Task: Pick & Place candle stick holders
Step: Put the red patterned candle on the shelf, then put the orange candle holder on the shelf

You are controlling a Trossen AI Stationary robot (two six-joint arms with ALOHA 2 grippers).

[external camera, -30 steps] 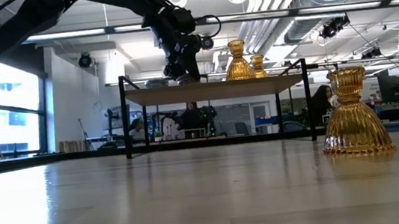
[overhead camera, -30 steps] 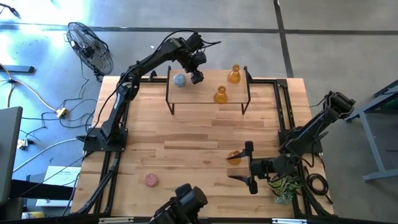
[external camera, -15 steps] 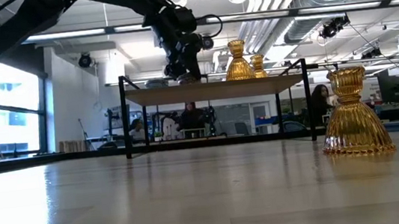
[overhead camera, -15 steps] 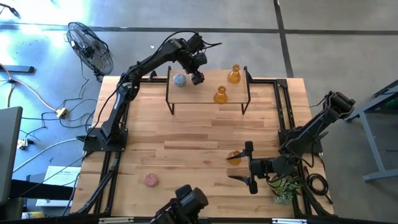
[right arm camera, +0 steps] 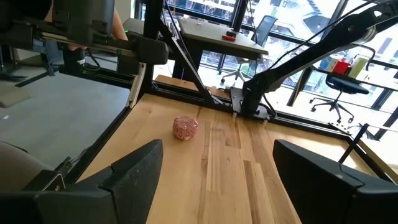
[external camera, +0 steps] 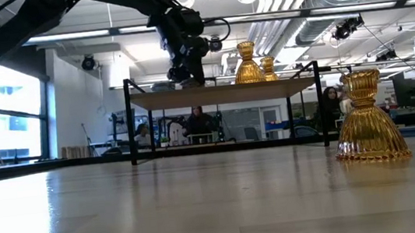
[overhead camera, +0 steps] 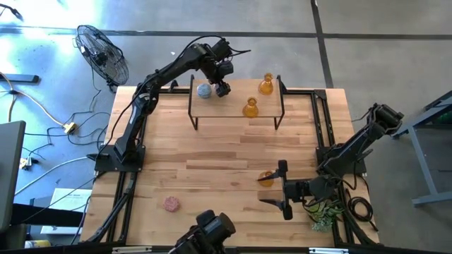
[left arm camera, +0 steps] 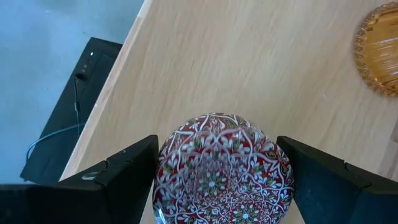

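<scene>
A raised wooden shelf [overhead camera: 236,113] stands at the table's far side. On it stand a pale blue holder [overhead camera: 204,90] and two amber holders [overhead camera: 266,85] [overhead camera: 251,108]. My left gripper [overhead camera: 222,87] is over the shelf, just right of the blue one. It is shut on a squat pink patterned holder [left arm camera: 224,174], which the gripper hides in the high view. A third amber holder [overhead camera: 266,178] stands on the table by its base. My right gripper [overhead camera: 283,189] is open and empty just near of it. Another pink holder [overhead camera: 171,204] sits near the table's front left. My left gripper has the pink holder's round sides [left arm camera: 163,180] between its two fingers, coming from above and pointing down. The holder sits upright, its patterned top up. Whether it stands on the shelf top [left arm camera: 205,56] or hangs just above it, I cannot tell.
The shelf has black metal legs [overhead camera: 194,116]. A green plant [overhead camera: 321,212] lies at the table's right front corner behind my right gripper. A fan [overhead camera: 102,53] stands off the table's far left. People show in the room beyond [external camera: 331,102].
My left gripper has edged a little toward the table's left over the shelf, staying beside the pale blue holder.
</scene>
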